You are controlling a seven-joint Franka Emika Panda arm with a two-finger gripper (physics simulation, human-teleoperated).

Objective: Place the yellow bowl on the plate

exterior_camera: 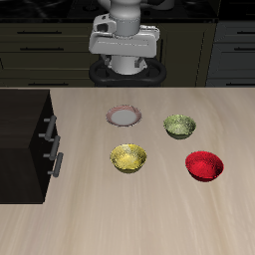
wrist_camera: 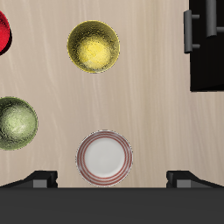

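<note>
While the yellow bowl (exterior_camera: pixel 129 157) sits untouched on the worktop (exterior_camera: pixel 149 219), nearer the front edge than the plate (exterior_camera: pixel 124 117) just behind it, the step in hand is the reach. The tool (wrist_camera: pixel 112 178) hangs released, fingers spread wide, high above the plate. Bring it forward over the bowl, then pinch one rim wall squarely.

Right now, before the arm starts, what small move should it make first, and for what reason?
Probably move the gripper forward and down over the yellow bowl. The gripper holds nothing and hangs high above the plate, while the yellow bowl sits apart from the plate, nearer the table's front edge. The plate is bare, so only the pickup is missing.
</note>
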